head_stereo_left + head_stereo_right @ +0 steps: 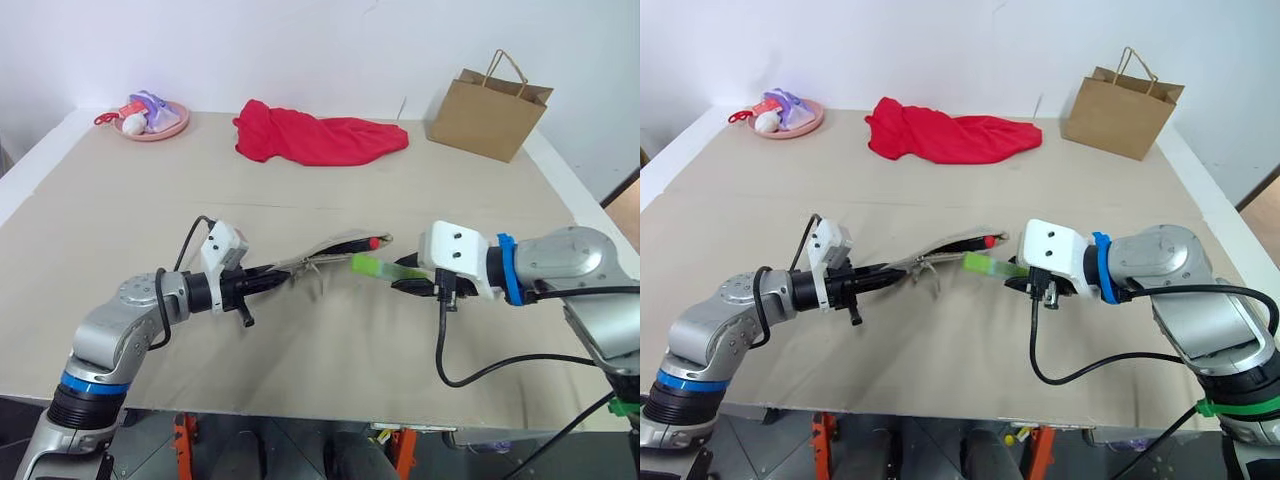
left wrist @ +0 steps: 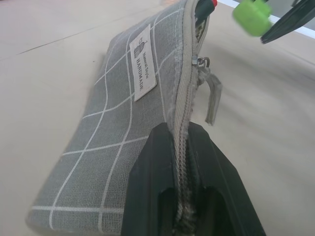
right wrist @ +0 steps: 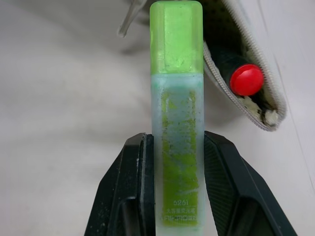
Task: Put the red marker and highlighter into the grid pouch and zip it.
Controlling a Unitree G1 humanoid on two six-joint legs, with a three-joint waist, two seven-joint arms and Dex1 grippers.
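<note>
Inside the grid pouch (image 3: 256, 73), right wrist view reveals the red marker (image 3: 246, 79).

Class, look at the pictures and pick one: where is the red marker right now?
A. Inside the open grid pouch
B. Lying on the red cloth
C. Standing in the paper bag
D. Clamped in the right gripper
A: the red marker sits inside the open mouth of the grid pouch, its red end showing, while the right gripper is clamped on the highlighter instead.
</note>
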